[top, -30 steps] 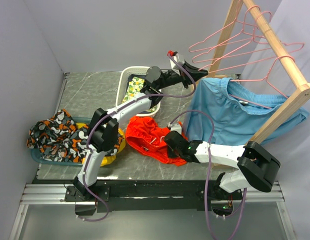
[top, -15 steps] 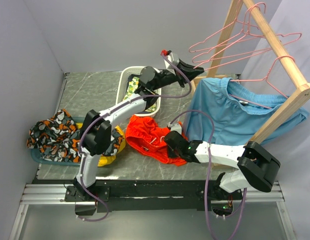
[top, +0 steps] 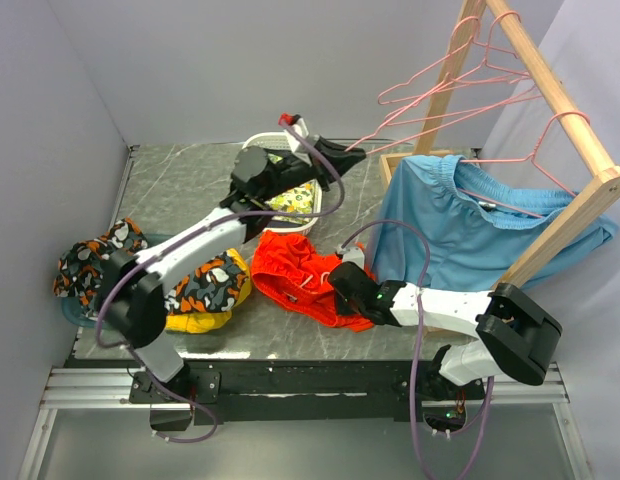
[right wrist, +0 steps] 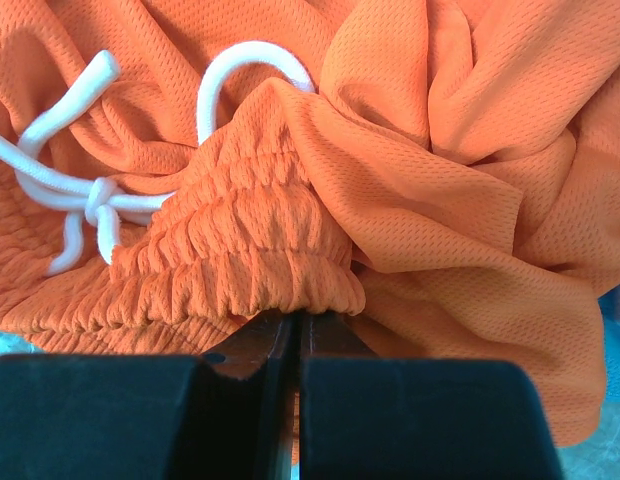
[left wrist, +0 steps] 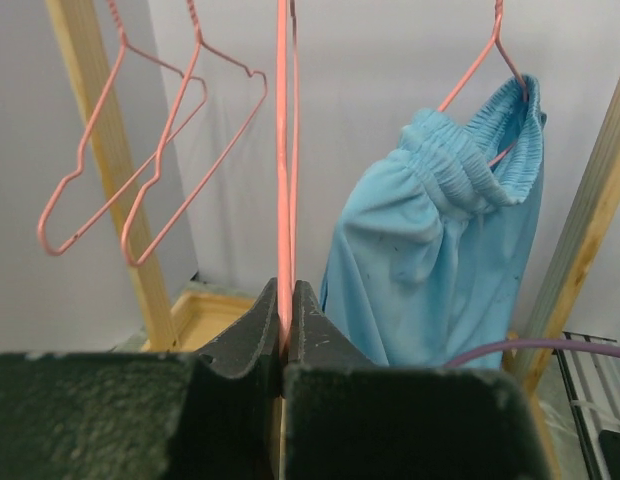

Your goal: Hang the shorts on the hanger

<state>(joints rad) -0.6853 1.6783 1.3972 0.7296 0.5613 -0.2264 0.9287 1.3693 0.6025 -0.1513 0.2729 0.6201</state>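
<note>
Hanger point(left wrist: 283, 150) is clamped in left gripper point(left wrist: 287, 345) beyond the shorts point(right wrist: 420, 170), pinched by right gripper point(right wrist: 295, 335); threading is required next.

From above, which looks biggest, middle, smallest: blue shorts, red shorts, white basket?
1. Blue shorts
2. Red shorts
3. White basket, though the left arm hides part of it.

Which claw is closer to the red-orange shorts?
Right. The right claw pinches the shorts at the waistband. The left claw is raised toward the rack, apart from them, gripping a pink hanger.
</note>
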